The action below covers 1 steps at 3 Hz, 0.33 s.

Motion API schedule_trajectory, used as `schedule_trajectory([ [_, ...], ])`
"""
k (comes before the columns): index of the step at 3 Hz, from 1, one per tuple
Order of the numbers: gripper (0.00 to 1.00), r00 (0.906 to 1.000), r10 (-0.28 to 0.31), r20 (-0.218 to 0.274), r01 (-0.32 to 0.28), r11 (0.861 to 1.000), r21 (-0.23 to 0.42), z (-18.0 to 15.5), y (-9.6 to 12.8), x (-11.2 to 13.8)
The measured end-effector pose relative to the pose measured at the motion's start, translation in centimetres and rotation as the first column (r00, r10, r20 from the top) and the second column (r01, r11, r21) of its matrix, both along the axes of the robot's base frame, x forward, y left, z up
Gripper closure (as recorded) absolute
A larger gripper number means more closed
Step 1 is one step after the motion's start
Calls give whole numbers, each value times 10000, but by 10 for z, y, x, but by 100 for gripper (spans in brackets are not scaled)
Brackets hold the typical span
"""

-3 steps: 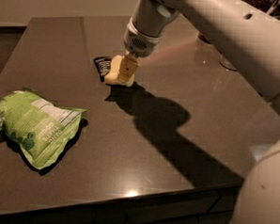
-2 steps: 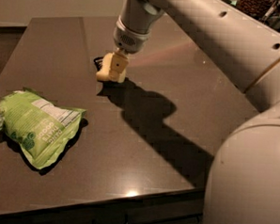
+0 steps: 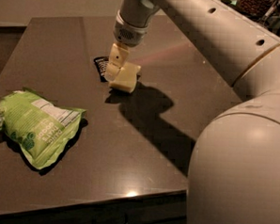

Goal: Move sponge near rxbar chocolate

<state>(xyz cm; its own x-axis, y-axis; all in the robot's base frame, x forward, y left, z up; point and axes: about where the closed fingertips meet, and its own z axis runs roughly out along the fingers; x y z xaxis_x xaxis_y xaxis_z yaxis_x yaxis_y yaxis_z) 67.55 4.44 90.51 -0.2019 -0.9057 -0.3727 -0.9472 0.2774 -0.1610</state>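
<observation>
The sponge [image 3: 125, 79], a pale yellow foam block, sits low over the dark table [image 3: 143, 147], at or just above its surface. My gripper [image 3: 117, 71] comes down from above and is open above the sponge; one cream finger [image 3: 114, 61] shows on its left side. The rxbar chocolate [image 3: 100, 66], a small black wrapper, lies on the table right beside the sponge on its left and is partly hidden behind the finger.
A large green chip bag [image 3: 36, 125] lies at the table's left front. My big pale arm [image 3: 242, 138] fills the right side and casts a shadow [image 3: 149, 109] on the table. The table's front edge [image 3: 102, 199] runs along the bottom.
My gripper, no longer holding the sponge, has moved down and slightly right, ending lower over the table beside the black bar. The chip bag has not moved.
</observation>
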Motion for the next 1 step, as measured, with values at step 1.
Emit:
schedule_trajectory([
  [1,0,10000,1,-1,-1,10000,0,0,0,0],
])
